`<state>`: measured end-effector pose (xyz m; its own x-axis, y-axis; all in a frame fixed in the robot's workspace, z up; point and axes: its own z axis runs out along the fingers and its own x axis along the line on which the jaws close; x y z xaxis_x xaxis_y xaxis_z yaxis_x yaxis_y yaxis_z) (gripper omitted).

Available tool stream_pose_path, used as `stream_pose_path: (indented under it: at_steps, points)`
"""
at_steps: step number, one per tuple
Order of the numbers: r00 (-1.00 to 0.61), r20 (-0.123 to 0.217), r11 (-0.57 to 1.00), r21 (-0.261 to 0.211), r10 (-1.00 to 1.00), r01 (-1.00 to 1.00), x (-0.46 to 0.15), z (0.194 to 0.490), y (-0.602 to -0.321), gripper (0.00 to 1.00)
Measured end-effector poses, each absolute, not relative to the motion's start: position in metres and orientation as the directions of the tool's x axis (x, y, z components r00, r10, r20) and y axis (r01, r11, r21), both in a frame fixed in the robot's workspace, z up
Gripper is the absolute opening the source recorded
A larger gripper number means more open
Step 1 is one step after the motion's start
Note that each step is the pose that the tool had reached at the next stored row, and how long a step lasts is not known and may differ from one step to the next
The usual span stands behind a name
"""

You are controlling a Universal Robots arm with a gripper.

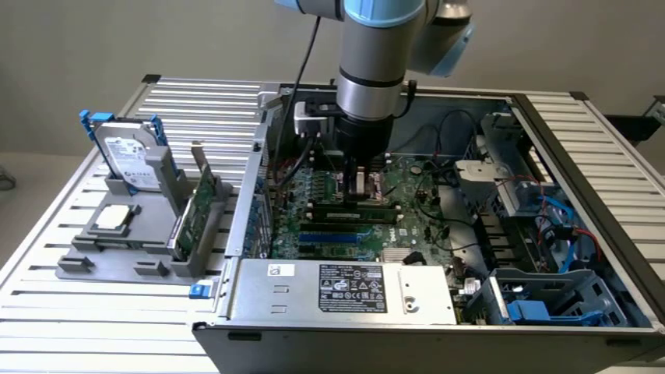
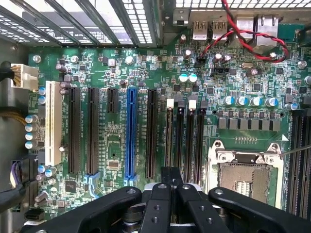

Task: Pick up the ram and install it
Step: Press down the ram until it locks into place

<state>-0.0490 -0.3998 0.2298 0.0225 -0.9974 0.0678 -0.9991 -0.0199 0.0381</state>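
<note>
My gripper [image 1: 366,187] reaches down into the open computer case, just above the motherboard [image 1: 343,234]. In the wrist view its black fingers [image 2: 171,177] are pressed together with nothing between them. The ram [image 1: 353,206], a long thin green stick, stands on edge in a memory slot directly under the fingertips. In the wrist view the ram [image 2: 169,136] appears as a thin edge in the slot nearest the long black expansion slots. I cannot tell whether the fingertips touch it.
The empty CPU socket [image 2: 245,174] lies beside the memory slots. Cables [image 1: 457,226] and drive cages [image 1: 540,296] crowd the case toward the exterior view's right. Outside the case, a grey fixture [image 1: 114,261] holds a hard drive [image 1: 130,160], a chip and a green expansion card [image 1: 199,204].
</note>
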Motion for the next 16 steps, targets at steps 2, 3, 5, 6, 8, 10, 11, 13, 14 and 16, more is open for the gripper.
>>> stream_pose_path:
  at_steps: [2, 3, 5, 6, 8, 10, 11, 13, 14, 16]
  points:
    - [0.023, 0.068, -0.02, 0.039, -0.997, -0.999, -0.049, 0.228, -0.4, 0.11]
    - [0.023, 0.068, -0.02, 0.039, -0.997, -0.999, -0.049, 0.228, -0.399, 0.11]
    - [0.023, 0.069, -0.02, 0.04, -0.997, -0.999, -0.049, 0.227, -0.399, 0.11]
    - [0.023, 0.068, -0.02, 0.04, -0.997, -0.999, -0.049, 0.226, -0.399, 0.11]
    - [0.023, 0.068, -0.02, 0.041, -0.997, -0.999, -0.049, 0.225, -0.399, 0.11]
    - [0.023, 0.068, -0.02, 0.042, -0.997, -0.999, -0.049, 0.224, -0.399, 0.11]
    - [0.023, 0.067, -0.02, 0.044, -0.997, -0.999, -0.049, 0.225, -0.399, 0.11]
    - [0.023, 0.066, -0.02, 0.049, -0.998, -0.999, -0.049, 0.228, -0.399, 0.11]
    - [0.023, 0.067, -0.02, 0.051, -0.997, -0.998, -0.049, 0.232, -0.399, 0.11]
    - [0.024, 0.067, -0.02, 0.054, -0.997, -0.998, -0.048, 0.241, -0.399, 0.11]
